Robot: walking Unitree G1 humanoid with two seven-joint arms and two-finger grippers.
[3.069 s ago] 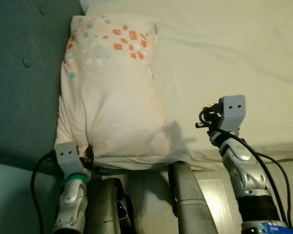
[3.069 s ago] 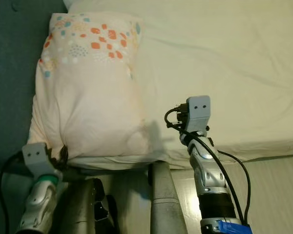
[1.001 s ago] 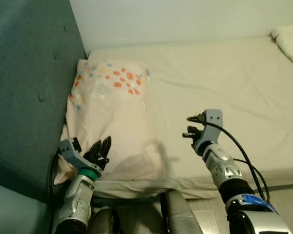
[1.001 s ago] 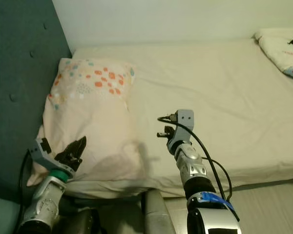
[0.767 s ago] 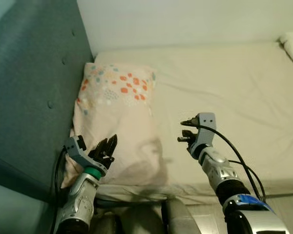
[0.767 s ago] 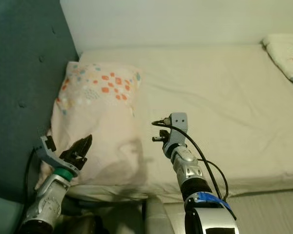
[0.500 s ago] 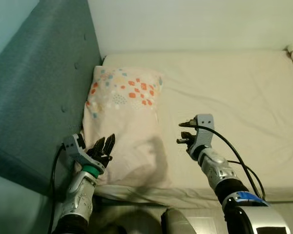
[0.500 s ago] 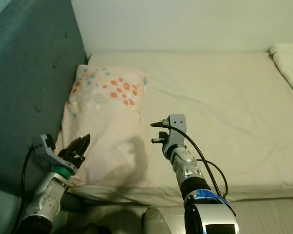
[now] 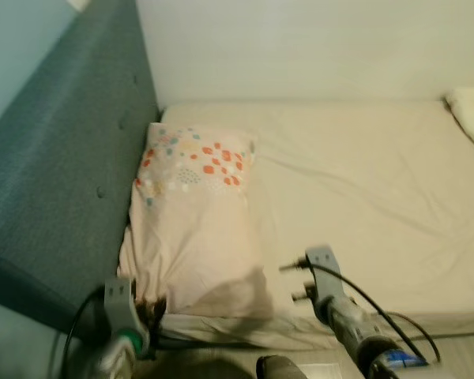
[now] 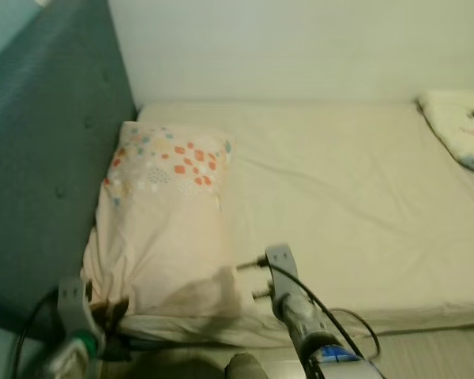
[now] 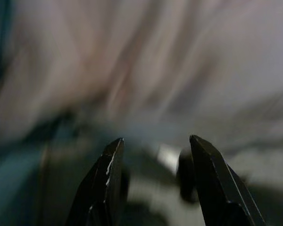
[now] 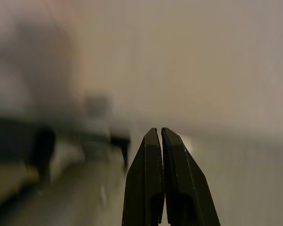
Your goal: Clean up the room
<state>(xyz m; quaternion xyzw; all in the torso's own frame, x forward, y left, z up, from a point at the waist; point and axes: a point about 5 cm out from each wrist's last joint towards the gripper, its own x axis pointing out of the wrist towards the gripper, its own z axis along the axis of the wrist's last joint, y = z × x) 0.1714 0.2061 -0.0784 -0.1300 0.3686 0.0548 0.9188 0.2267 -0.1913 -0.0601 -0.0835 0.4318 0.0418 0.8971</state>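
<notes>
Dim, greenish head views – wrist views heavily motion-blurred

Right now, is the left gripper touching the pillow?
Cannot tell. In the left eye view the left gripper sits at the pillow's near corner, too blurred to show contact. The left wrist view shows open fingers, nothing between them.

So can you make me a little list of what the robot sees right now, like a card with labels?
place: a bed with a cream sheet, against a pale wall
headboard: dark teal, padded, on the robot's left
pillow: cream with orange and blue dots, lying flat at the headboard end
far corner: a folded patterned blanket on the robot's right
left gripper: low by the pillow's near corner, fingers apart, holding nothing
right gripper: low over the bed's near edge, fingers closed together, empty
</notes>
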